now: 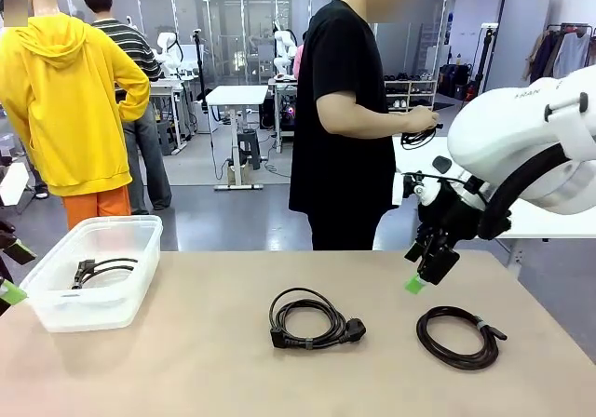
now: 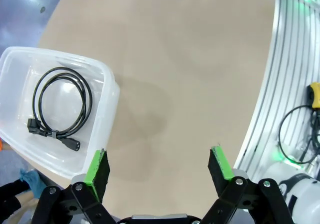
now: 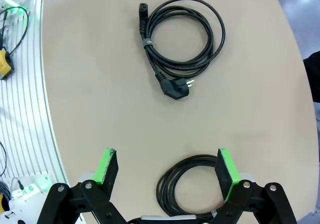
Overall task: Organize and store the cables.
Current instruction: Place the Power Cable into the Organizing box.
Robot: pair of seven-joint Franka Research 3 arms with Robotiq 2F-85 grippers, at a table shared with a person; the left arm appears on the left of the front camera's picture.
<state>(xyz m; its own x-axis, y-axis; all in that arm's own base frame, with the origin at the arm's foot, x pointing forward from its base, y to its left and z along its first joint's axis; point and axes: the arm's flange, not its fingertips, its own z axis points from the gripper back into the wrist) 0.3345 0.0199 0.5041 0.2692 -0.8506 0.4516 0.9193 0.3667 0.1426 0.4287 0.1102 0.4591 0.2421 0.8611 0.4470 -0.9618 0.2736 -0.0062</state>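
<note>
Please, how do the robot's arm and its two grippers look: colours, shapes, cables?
The right arm is white, rounded and glossy, with a thick black hose along it. The right gripper and left gripper are black, with linked two-finger frames, silver pivot bolts and bright green pads on the fingertips.

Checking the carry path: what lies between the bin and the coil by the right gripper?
Another coiled cable, lying on the tabletop, seen in front view.

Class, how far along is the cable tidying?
Done: one thin black coiled cable lies in the clear plastic tub. In hand: nothing; the open right gripper hovers over the rightmost black coil. Left: that coil and the black coil with the angled plug.
</note>
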